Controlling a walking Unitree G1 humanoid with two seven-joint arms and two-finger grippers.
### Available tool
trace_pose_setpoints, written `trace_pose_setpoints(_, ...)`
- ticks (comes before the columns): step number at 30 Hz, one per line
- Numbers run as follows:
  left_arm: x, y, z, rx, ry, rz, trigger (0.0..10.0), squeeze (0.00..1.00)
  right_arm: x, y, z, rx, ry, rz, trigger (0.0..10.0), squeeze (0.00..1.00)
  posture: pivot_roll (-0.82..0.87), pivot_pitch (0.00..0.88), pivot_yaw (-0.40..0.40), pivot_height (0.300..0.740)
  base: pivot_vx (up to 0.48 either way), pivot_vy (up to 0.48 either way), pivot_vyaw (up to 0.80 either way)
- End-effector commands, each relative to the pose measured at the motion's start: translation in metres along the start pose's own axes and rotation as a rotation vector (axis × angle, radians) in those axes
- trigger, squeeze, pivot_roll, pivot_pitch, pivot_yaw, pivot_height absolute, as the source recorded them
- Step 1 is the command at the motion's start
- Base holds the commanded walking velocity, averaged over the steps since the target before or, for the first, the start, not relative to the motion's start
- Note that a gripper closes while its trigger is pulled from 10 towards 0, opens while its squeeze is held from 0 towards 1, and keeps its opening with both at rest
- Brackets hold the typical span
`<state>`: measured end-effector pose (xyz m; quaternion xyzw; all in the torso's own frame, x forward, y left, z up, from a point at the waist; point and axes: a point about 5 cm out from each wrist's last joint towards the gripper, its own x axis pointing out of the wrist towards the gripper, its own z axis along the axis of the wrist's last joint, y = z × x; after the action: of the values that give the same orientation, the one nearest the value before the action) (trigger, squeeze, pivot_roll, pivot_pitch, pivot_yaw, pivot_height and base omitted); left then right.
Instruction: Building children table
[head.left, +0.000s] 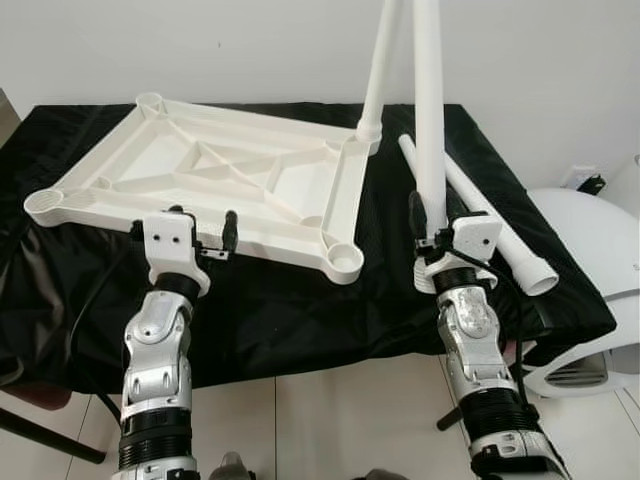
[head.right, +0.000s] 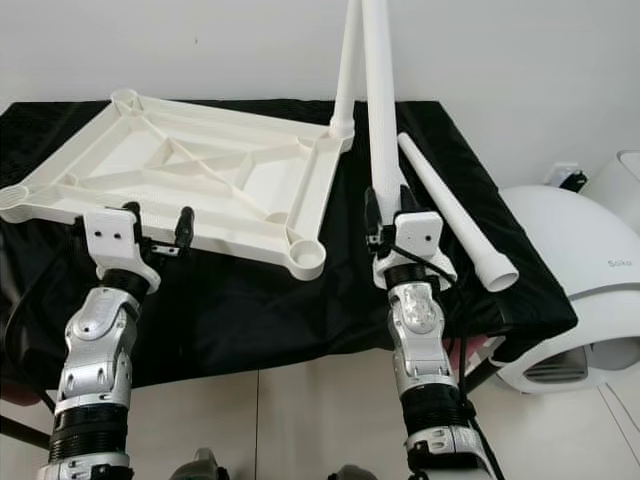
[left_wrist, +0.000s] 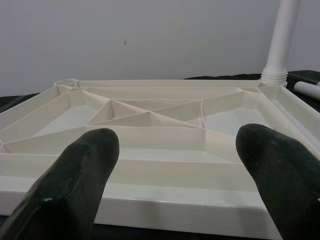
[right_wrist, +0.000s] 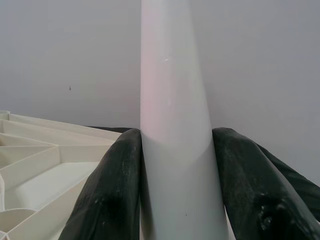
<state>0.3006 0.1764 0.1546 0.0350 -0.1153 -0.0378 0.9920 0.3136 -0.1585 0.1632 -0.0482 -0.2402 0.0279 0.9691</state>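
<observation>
Nearest to us stand the two silver arms, rising from the lower edge of the head views over a pale tiled floor (head.left: 330, 420).

Item one, largest: a table draped in black cloth (head.left: 280, 300), set against a white wall (head.left: 250, 50).

Item two: the white plastic tabletop (head.left: 215, 170), lying underside up on the left half of the cloth. We note raised ribs forming triangles and rectangles, and round sockets at the corners. The near right socket (head.left: 343, 261) is empty.

Item three: a white tapered leg (head.left: 378, 70) seated upright in the far right socket. Our left wrist view shows a ridged collar at its base, which the head views leave indistinct.

Item four: a second white leg (head.left: 430, 110), held upright and well clear of the tabletop's right edge. Our right gripper (head.left: 432, 222) pinches it, a black finger (right_wrist: 112, 190) pressed to either side, as the right wrist view shows closely.

Item five: a third leg (head.left: 490, 225) lying loose on the cloth to the right, wide end toward us.

Item six: our left gripper (head.left: 205, 235), at the tabletop's near edge, fingers (left_wrist: 75, 175) spread apart and holding nothing. We cannot tell whether they touch the rim.

Item seven: a white rounded appliance (head.left: 590, 270) beside the table's right end.
</observation>
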Motion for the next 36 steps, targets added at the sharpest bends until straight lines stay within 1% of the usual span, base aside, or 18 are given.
trace_pose_setpoints(1, -0.0009, 0.0069, -0.0007, -0.002, 0.000, 0.163, 10.0, 0.00, 0.0016, -0.0004, 0.0019, -0.010, -0.019, 0.001, 10.0, 0.00, 0.01, 0.027, 0.002, 0.740, 0.000, 0.000, 0.00)
trace_pose_setpoints(36, 0.0011, 0.0060, 0.0001, 0.007, -0.007, 0.144, 10.0, 0.00, 0.0017, -0.0026, 0.0007, -0.023, -0.022, 0.000, 10.0, 0.00, 0.01, 0.010, 0.002, 0.740, 0.000, 0.000, 0.00)
